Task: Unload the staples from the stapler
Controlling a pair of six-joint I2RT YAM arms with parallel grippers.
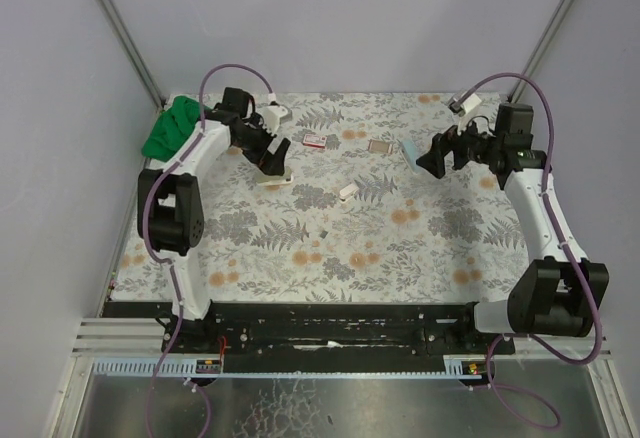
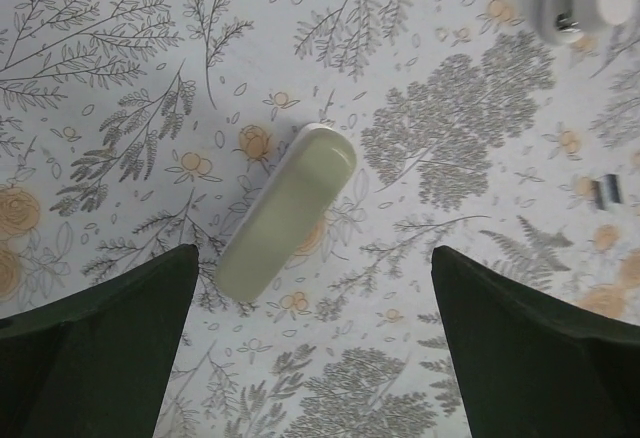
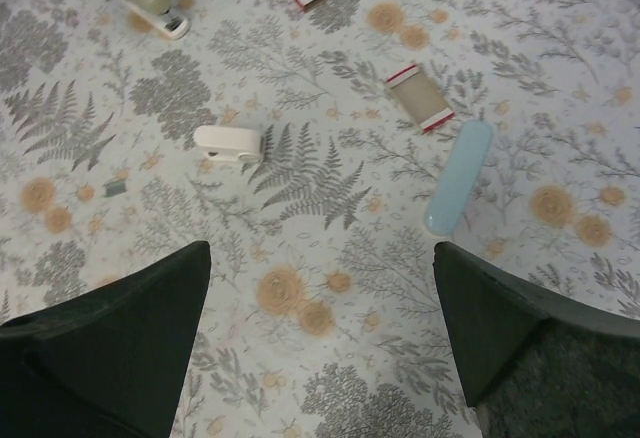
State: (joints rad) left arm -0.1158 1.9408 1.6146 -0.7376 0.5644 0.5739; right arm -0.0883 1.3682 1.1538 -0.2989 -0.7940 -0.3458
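Three staplers lie on the floral table. A pale green stapler (image 2: 287, 213) lies flat just ahead of my left gripper (image 2: 315, 358), which is open and empty above the cloth; from the top it (image 1: 276, 180) lies under that gripper (image 1: 271, 163). A small white stapler (image 1: 348, 191) sits mid-table and also shows in the right wrist view (image 3: 228, 143). A light blue stapler (image 3: 459, 176) lies just ahead of the right finger of my right gripper (image 3: 320, 348), which is open and empty. A short loose strip of staples (image 2: 606, 191) lies on the cloth.
A red-and-white staple box (image 1: 314, 141) and a brown one (image 1: 378, 145) lie at the back middle. A green cloth (image 1: 170, 128) is bunched at the back left corner. Grey walls close in the table (image 1: 440, 258) on three sides.
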